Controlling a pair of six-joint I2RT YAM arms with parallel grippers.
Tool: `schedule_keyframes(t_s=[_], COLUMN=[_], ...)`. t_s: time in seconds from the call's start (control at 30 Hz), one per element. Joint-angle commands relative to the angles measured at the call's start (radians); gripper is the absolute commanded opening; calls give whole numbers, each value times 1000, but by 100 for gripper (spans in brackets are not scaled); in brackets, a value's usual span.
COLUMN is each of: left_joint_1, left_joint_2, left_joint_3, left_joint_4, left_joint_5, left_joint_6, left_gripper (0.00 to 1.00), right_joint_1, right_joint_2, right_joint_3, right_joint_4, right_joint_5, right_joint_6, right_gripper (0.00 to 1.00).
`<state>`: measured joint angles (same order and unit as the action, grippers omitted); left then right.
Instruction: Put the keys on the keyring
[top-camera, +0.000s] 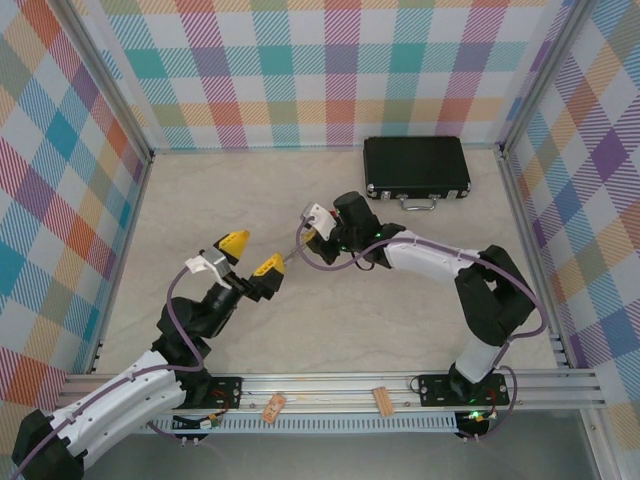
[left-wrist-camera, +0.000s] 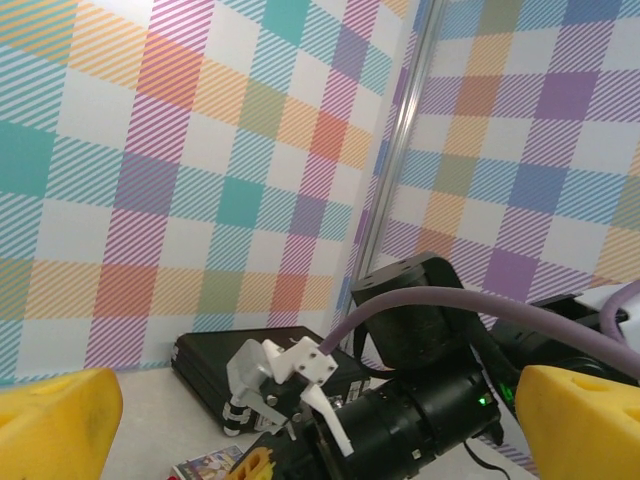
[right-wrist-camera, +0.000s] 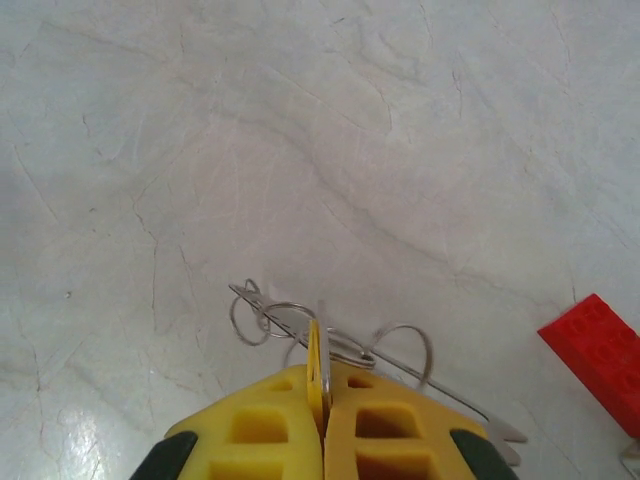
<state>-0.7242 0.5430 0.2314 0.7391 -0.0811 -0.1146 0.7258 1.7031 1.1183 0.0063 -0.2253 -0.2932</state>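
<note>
Well above the tabletop (right-wrist-camera: 300, 150), our right gripper (right-wrist-camera: 322, 390) pinches the key (right-wrist-camera: 316, 352) on edge at the keyring (right-wrist-camera: 340, 345), probably for threading; our left gripper (top-camera: 250, 254) hangs wide open nearby, free to help.

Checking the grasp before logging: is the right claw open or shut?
Shut: on the right claw, the yellow fingers meet, pinching the thin tan-yellow key edge-on.

place: robot lab test cell | evidence: plaid-patterned walls (top-camera: 330, 70), aluminium frame rail (top-camera: 350, 383), marble-look tabletop (top-camera: 330, 320)
</note>
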Motion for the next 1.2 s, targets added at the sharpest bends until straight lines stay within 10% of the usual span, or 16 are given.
schedule_keyframes(t_s=[0.0, 1.17], left_joint_1=[8, 9], left_joint_2=[3, 3], left_joint_3=[-15, -44], left_joint_4=[51, 74], left_joint_5=[-6, -2], left_joint_6=[5, 6], left_gripper=[100, 100], right_joint_1=[-7, -20], right_joint_2=[-37, -158], right_joint_3=[-37, -236], right_joint_4=[8, -215], right_joint_5=[15, 273], right_joint_6=[-10, 33], right_gripper=[0, 0])
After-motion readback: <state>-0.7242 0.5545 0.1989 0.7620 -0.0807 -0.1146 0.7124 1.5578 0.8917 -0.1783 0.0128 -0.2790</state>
